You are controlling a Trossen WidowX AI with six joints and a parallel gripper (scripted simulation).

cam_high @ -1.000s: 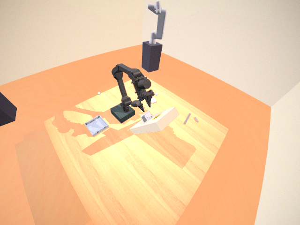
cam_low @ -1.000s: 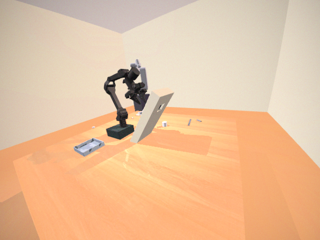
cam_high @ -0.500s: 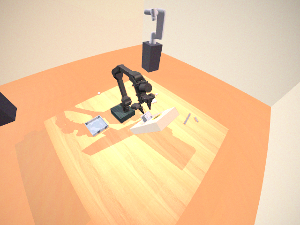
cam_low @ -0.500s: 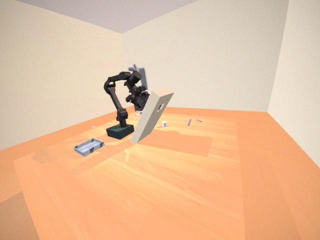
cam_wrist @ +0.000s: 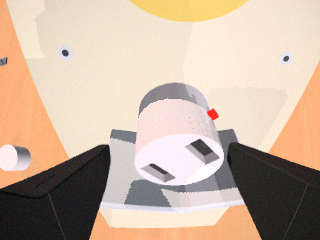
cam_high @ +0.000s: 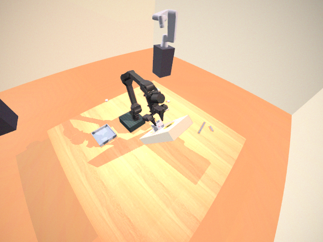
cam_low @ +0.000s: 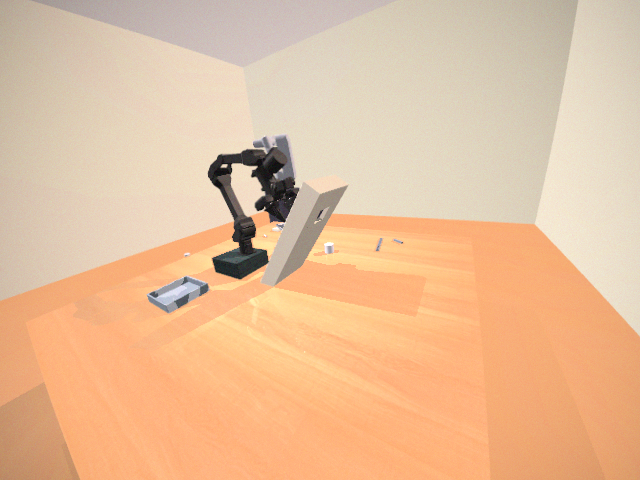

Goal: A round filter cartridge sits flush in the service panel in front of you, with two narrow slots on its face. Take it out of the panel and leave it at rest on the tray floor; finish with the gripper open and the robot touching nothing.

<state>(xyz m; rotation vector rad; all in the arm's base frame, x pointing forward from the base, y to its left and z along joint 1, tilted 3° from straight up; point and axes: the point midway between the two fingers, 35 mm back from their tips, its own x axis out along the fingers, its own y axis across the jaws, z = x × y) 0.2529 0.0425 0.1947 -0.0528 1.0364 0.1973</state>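
Filter cartridge: one, at the centre of the wrist view, standing out from a grey plate on the cream service panel, its round face showing two dark slots, a red mark at its upper right. Gripper fingers spread apart either side, gripping nothing. One tray left of centre in the top view. A yellow ring is cut off at the wrist view's top edge. No writing legible

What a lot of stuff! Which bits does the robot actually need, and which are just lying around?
Needed:
- filter cartridge
- service panel
- tray
- gripper, open

Lying about:
- small white cylinder
- two grey bars
- white arm on dark pedestal
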